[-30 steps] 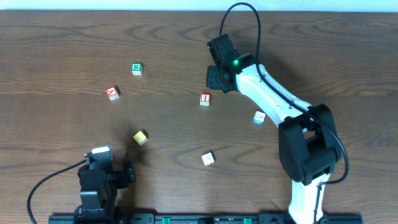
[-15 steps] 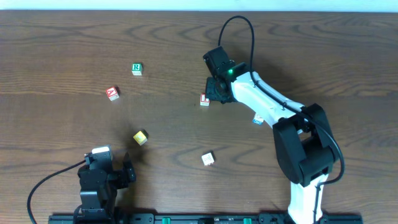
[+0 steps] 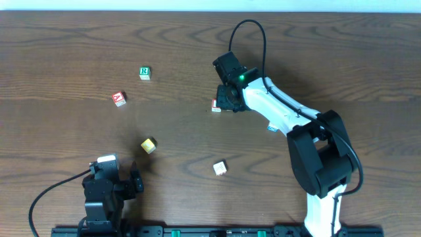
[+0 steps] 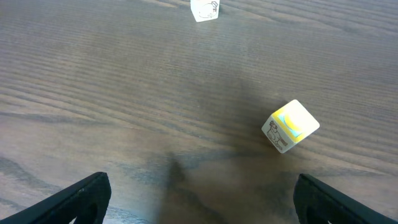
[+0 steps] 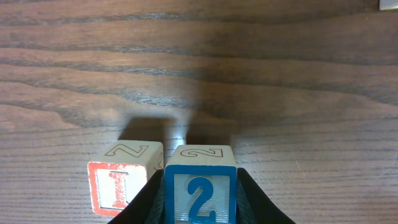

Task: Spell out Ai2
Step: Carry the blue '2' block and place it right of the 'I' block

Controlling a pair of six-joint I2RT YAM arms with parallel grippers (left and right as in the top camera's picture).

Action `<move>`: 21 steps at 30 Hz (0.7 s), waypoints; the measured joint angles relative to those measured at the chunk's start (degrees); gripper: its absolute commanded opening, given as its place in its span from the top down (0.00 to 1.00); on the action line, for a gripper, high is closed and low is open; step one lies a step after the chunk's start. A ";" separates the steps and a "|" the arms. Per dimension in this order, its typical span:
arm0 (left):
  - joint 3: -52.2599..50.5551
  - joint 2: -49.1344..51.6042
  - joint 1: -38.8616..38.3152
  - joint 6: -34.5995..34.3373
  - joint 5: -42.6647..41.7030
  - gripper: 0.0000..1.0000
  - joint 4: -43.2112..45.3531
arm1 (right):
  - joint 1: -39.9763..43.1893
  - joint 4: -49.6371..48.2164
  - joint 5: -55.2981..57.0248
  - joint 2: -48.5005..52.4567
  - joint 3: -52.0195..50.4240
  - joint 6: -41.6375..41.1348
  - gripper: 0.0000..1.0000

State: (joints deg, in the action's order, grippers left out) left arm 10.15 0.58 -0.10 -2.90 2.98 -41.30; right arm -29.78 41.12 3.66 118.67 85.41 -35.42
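Observation:
My right gripper (image 5: 200,208) is shut on a blue "2" block (image 5: 200,190) and holds it at the table, right beside a red "I" block (image 5: 124,180) on its left, nearly touching. In the overhead view the right gripper (image 3: 228,100) covers the "2" block, and the "I" block (image 3: 215,105) peeks out at its left. A red "A" block (image 3: 119,99) lies far to the left. My left gripper (image 4: 199,202) is open and empty near the front edge, also seen from overhead (image 3: 135,182).
A green "R" block (image 3: 145,72) lies at the back left. A yellow block (image 3: 148,145) (image 4: 290,126) sits ahead of the left gripper. A white block (image 3: 220,168) (image 4: 204,9) lies front centre. A blue-edged block (image 3: 272,128) shows under the right arm.
My right gripper moved toward the front with the "2" block, from behind the "I" block to right beside it. The left arm has not moved.

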 measured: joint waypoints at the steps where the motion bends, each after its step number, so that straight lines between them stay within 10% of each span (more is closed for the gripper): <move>1: -0.02 0.00 0.00 0.00 0.00 0.05 0.02 | 0.00 0.15 0.00 0.00 0.00 0.00 0.99; 21: -0.02 0.00 0.00 0.00 0.00 0.05 0.00 | -0.85 -0.46 -0.04 0.00 0.00 -0.24 0.97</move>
State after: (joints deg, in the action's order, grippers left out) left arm 10.13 0.58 -0.10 -2.90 2.98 -41.30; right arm -30.63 40.66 3.62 118.67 85.41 -35.66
